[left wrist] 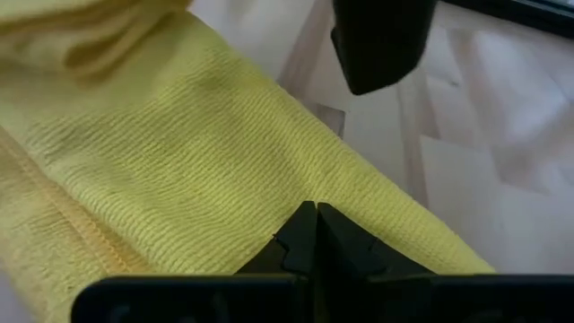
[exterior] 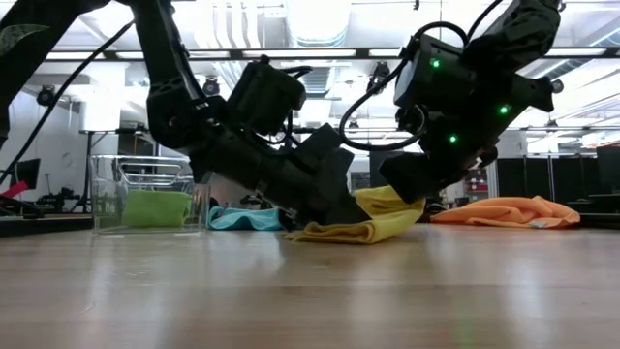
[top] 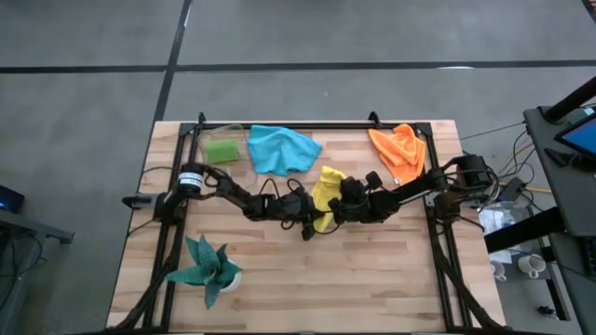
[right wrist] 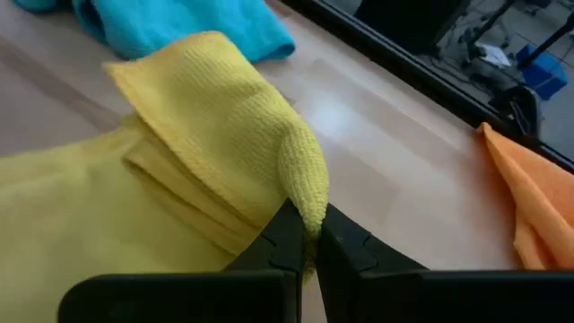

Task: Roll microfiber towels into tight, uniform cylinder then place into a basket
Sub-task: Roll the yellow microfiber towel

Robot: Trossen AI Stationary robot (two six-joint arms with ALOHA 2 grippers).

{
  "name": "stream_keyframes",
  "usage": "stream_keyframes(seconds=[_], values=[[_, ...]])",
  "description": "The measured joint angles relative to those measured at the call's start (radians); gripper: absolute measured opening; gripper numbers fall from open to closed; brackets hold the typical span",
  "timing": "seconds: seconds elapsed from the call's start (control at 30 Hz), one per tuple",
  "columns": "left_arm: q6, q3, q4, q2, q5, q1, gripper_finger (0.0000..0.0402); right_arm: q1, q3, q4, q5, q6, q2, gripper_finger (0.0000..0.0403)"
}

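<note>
The yellow microfiber towel (top: 326, 191) lies near the middle of the wooden bench (top: 372, 279), crumpled and folded over on itself in loose layers rather than rolled. Its weave is finely ribbed, with a stitched hem along one edge, and one corner stands up in a soft peak.

Both arms meet over it. The left end effector (left wrist: 316, 235) has its fingers pressed together, tips down on a flat stretch of the yellow cloth; whether any fabric is caught between them I cannot tell. The right end effector (right wrist: 308, 235) is clenched on a raised fold of the same towel, the pinched ridge of cloth running up out of its fingertips.

The bright blue towel (top: 282, 148) is spread in a loose heap toward the far edge of the bench, just beyond the yellow one. The orange towel (top: 399, 151) lies bunched at the far right corner. The lime green towel (top: 222, 150) sits folded inside the clear basket (exterior: 105, 194) at the far left, beside the blue one.

A dark teal spiky plant (top: 207, 268) in a white pot stands at the near left of the bench.

No brand or legible writing shows on the towels or the basket, only a small white label on the orange towel.
</note>
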Motion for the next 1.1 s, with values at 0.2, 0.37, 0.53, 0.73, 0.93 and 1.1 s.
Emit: stream_keyframes(seconds=[0.2, 0.37, 0.53, 0.73, 0.93, 1.1], values=[[-0.008, 0.002, 0.015, 0.002, 0.002, -0.007, 0.0000, 0.002, 0.000, 0.019, 0.009, 0.026, 0.017, 0.0011], [-0.008, 0.002, 0.024, 0.002, 0.001, -0.007, 0.0000, 0.020, 0.000, 0.026, 0.021, 0.023, 0.016, 0.0011], [0.031, -0.003, 0.019, -0.034, 0.001, -0.007, 0.0000, 0.035, -0.001, 0.030, 0.034, 0.008, 0.013, 0.0011], [0.142, -0.010, -0.125, -0.151, -0.035, -0.008, 0.0000, 0.039, -0.002, 0.031, 0.031, 0.001, 0.014, 0.0011], [0.330, -0.084, -0.101, -0.299, -0.298, 0.011, 0.0000, 0.051, -0.003, 0.034, 0.030, -0.049, 0.016, 0.0011], [0.384, -0.100, -0.092, -0.319, -0.043, 0.118, 0.0000, 0.066, -0.007, 0.039, 0.040, -0.066, 0.016, 0.0011]])
